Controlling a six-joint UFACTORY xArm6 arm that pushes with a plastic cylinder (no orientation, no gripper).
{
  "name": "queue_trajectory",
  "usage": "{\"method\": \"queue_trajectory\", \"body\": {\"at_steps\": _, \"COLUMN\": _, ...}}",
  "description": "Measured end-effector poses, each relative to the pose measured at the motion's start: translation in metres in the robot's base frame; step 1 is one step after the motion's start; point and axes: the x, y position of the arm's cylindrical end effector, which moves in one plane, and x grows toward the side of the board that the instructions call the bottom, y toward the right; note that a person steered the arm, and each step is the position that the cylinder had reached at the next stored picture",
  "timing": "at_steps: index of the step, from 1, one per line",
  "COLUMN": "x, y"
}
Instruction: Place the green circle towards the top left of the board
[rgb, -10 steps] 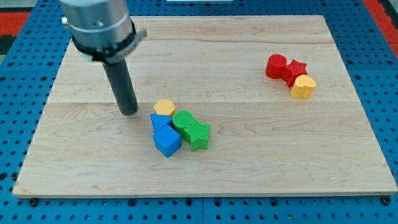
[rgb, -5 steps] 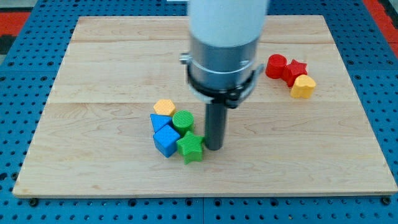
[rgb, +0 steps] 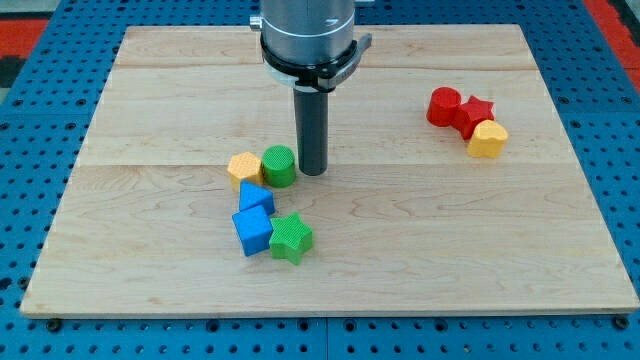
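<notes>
1. Green and ribbed on its side, the small round plastic cylinder, the green circle (rgb: 279, 165), is standing upright a little to the view's left of the middle of the pale wooden board (rgb: 150, 250), well away from the board's top left corner.
2. My tip (rgb: 313, 172), the lower end of the straight dark rod, is on the wood just beside the green circle, on its right in the view; I cannot tell whether the two are touching.
3. There being no jaws on this rod, my tip is gripping nothing and is merely moving beside the block.
4. The yellow hexagonal plastic block (rgb: 243, 168) is pressing against the green circle on its left.
5. Just below that pair, a blue wedge-like block (rgb: 255, 196) is lying above a blue cube (rgb: 252, 231), and the two appear to be touching.
6. The green star-shaped block (rgb: 290, 238) is sitting against the blue cube's right side, towards the board's bottom edge.
7. Well apart, near the board's right edge, a red rounded block (rgb: 444, 105), a red star block (rgb: 474, 112) and a yellow heart-like block (rgb: 488, 139) are clustering together in a touching chain.
</notes>
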Motion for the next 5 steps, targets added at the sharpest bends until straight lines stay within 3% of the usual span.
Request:
{"method": "queue_trajectory", "body": {"at_steps": 2, "x": 0.033, "y": 0.025}}
{"method": "queue_trajectory", "body": {"at_steps": 4, "x": 0.008, "y": -0.003}}
{"method": "queue_trajectory", "body": {"at_steps": 5, "x": -0.013, "y": -0.053}}
